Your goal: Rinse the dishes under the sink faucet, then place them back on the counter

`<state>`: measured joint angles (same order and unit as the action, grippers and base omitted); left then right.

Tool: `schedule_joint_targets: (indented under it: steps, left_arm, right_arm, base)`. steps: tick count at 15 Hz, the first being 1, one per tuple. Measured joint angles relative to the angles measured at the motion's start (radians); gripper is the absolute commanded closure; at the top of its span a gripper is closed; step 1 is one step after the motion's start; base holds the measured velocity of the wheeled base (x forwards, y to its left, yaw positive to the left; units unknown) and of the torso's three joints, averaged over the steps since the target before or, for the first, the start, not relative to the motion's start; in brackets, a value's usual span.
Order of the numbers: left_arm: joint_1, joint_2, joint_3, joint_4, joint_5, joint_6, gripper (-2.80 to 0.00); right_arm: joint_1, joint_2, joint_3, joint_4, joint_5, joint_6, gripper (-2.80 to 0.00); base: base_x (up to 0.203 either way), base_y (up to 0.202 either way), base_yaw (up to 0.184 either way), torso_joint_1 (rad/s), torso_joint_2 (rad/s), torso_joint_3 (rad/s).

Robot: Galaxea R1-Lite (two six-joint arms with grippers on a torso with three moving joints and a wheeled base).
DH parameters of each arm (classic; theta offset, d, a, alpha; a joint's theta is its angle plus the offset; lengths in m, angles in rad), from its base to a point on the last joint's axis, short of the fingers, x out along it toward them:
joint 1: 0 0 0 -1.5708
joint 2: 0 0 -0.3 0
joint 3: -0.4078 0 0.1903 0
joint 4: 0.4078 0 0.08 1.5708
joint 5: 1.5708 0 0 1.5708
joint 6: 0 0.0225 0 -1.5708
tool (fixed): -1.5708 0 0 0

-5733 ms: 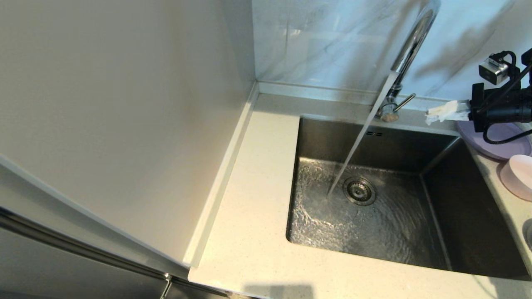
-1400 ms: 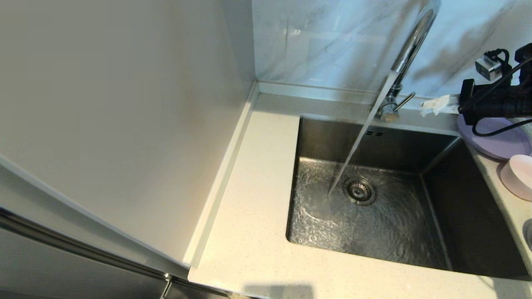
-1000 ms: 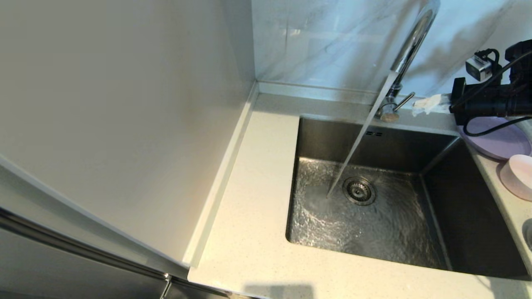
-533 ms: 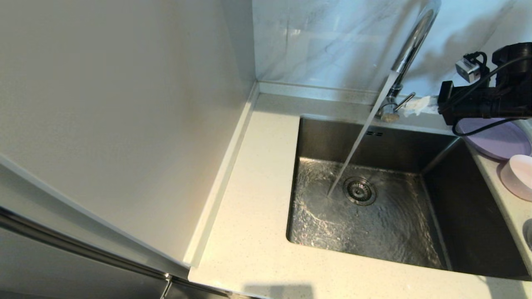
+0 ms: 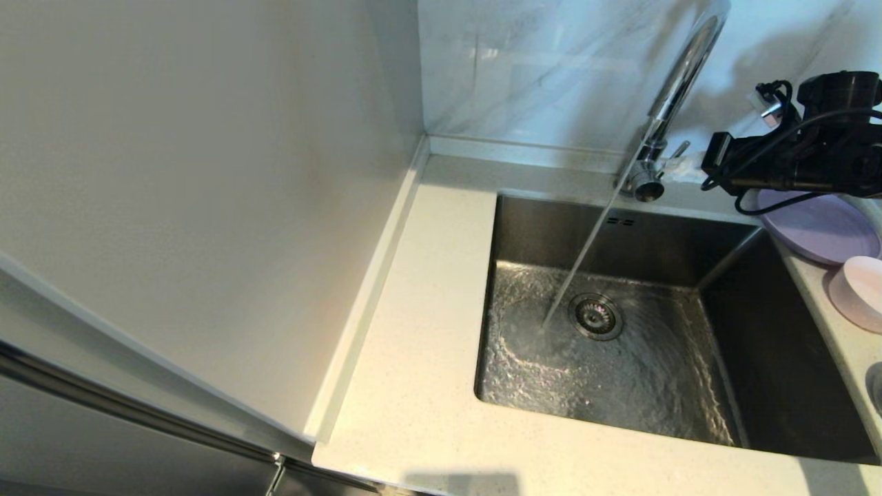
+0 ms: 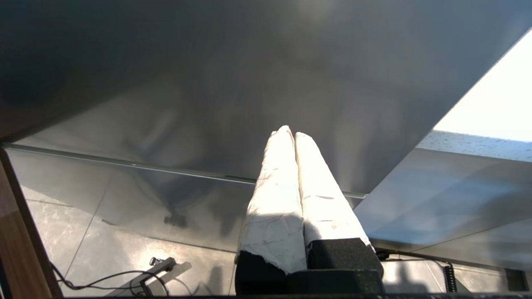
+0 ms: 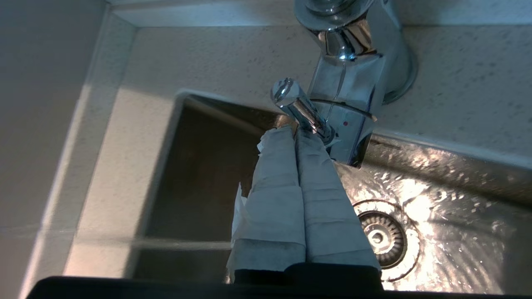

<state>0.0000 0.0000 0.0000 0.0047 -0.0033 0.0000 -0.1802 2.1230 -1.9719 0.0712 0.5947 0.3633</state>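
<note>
Right gripper [image 7: 296, 132] has its white-wrapped fingers pressed together, nothing between them, tips touching the side lever [image 7: 302, 109] of the sink faucet [image 5: 672, 103]. Water is running from the spout into the basin [image 5: 620, 344], landing just beside the drain [image 5: 597, 316].

I read this as the last step: both dishes sit on the counter [image 5: 420, 331] to the right of the faucet, past the basin's edge. The lavender plate [image 5: 823, 231] is partly under my right arm; the pink bowl [image 5: 861, 293] lies just beside it, nearer me. Neither is in the basin or under the stream, so I judge that rinsing is done and the tap is being shut off.

Next move, as I judge it: push the lever with the closed fingertips until the flow stops. The lever is thin and round, so the tips could slip off; I'd keep contact square and press slowly.

Left gripper [image 6: 291, 135] is parked well away from the faucet, above counter level, fingers together and empty.
</note>
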Motion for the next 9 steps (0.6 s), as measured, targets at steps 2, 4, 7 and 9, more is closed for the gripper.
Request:
schedule_joint_targets:
  steps: [2,4,7,9]
  left_arm:
    - [0.000,0.000,0.000,0.000,0.000,0.000,0.00]
    - [-0.002,0.000,0.000,0.000,0.001,0.000,0.00]
    - [-0.001,0.000,0.000,0.000,0.000,0.000,0.00]
    - [0.000,0.000,0.000,0.000,0.000,0.000,0.00]
  right_arm:
    - [0.011,0.003,0.007,-0.088,-0.072,-0.010,0.00]
    - [0.010,0.003,0.008,-0.172,-0.102,-0.012,0.00]
    - [0.012,-0.009,0.018,-0.182,-0.100,-0.012,0.00]
    - [0.013,-0.032,0.043,-0.180,-0.094,-0.010,0.00]
  base:
    - [0.000,0.000,0.000,0.000,0.00,0.000]
    - [0.000,0.000,0.000,0.000,0.00,0.000]
    - [0.000,0.000,0.000,0.000,0.00,0.000]
    - [0.000,0.000,0.000,0.000,0.00,0.000]
